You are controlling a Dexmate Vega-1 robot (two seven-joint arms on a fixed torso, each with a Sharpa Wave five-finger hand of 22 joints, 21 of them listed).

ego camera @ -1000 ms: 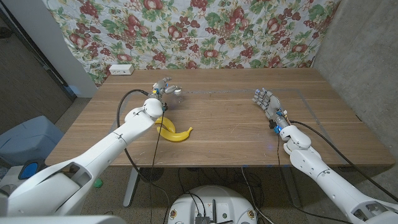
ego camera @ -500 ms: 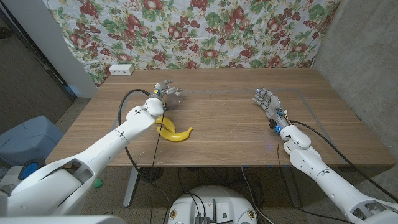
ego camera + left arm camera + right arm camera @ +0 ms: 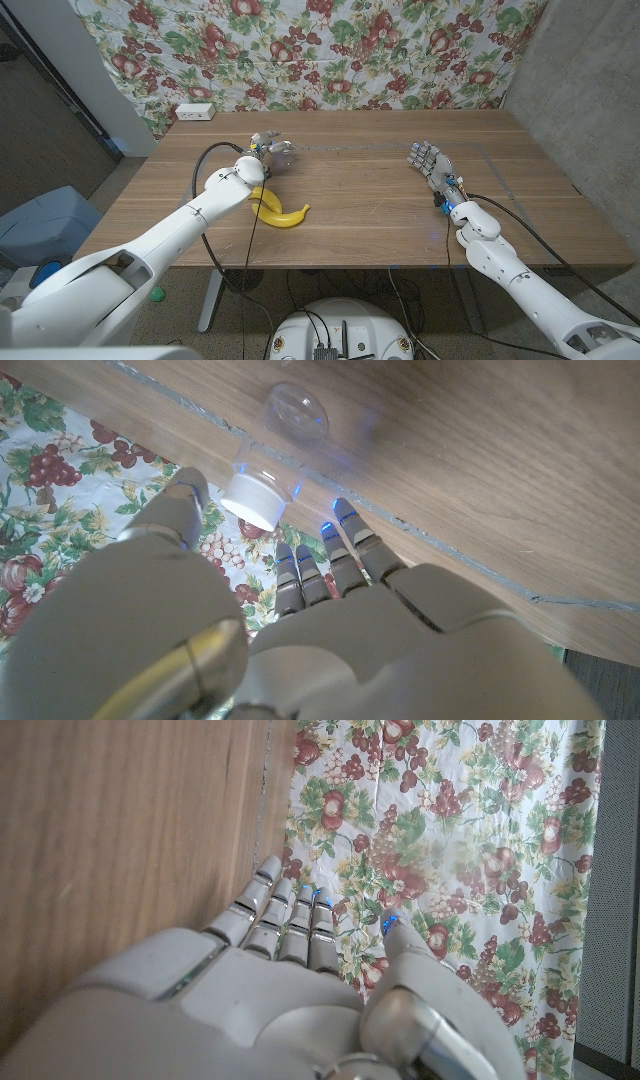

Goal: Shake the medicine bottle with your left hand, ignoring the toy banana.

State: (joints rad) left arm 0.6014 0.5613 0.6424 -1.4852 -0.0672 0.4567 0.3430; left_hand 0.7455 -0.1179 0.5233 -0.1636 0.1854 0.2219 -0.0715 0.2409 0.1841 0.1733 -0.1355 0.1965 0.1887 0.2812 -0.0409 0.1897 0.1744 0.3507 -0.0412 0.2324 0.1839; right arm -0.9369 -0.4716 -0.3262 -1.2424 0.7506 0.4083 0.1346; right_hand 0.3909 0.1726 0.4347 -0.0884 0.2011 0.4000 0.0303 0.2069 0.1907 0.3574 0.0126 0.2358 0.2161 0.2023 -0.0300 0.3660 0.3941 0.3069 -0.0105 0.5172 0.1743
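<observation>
Since a second ago we see the left robot hand (image 3: 266, 149) close in from beside the medicine bottle (image 3: 283, 153) until its fingers sit about it; the right robot hand (image 3: 427, 160) and the toy banana (image 3: 279, 210) keep their places. The bottle stands on the table (image 3: 360, 200), toward its far left part, a clear body with a white cap. We can read no label or writing on it.

In the left wrist view the bottle (image 3: 275, 455) shows between the thumb and the other fingers (image 3: 345, 545) of the left robot hand (image 3: 270, 620), just off the fingertips; we cannot tell whether they touch or grip it. The head view gives only a small blur there. The banana lies nearer the robot, just beside the left forearm. The right robot hand (image 3: 290, 980) waits well apart, fingers straight and together, holding nothing.
</observation>
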